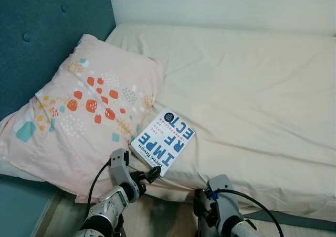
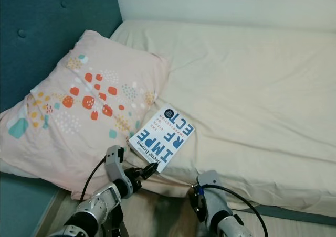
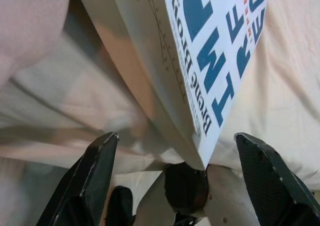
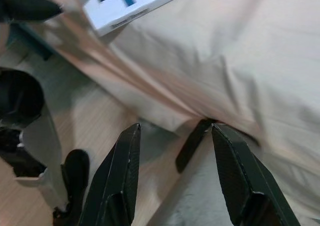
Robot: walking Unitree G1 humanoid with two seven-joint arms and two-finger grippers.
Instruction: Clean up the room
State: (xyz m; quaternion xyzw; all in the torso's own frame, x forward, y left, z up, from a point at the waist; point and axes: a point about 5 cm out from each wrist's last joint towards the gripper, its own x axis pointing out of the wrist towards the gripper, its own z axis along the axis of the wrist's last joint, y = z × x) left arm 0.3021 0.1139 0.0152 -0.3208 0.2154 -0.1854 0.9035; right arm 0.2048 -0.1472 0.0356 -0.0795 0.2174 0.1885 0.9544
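A: What takes up most of the frame?

B: The bed [image 1: 252,79], under a cream sheet, runs from the upper middle across the whole right side of the head views. A teal padded headboard [image 1: 47,38] fills the upper left corner, with a pale wall [image 1: 220,3] along the top.

A: And next in size?

B: A peach pillow [image 1: 79,121] with orange, teal and white dots. It lies at the left, leaning toward the headboard, its lower corner reaching over the bed's near edge at the lower left.

A: Where is the book?

B: The book [image 1: 164,140] sits just below the centre of the frame, face up on the sheet, touching the pillow's right edge. It is white with large blue letters, and its near corner pokes past the edge of the mattress.

A: What is the left tool doing?

B: The left tool [image 1: 149,175] is at the lower centre-left, right at the book's near corner. In the left wrist view its two black fingers [image 3: 95,171] are spread wide, one to each side of that corner, which lies between them out by their tips. It is released, gripping nothing.

A: And the right one?

B: The right tool [image 4: 175,178] hangs low at the bottom centre-right, below the bed's edge, over the wooden floor [image 1: 173,216]. Its fingers stand apart with nothing between them, pointing at the draped sheet.
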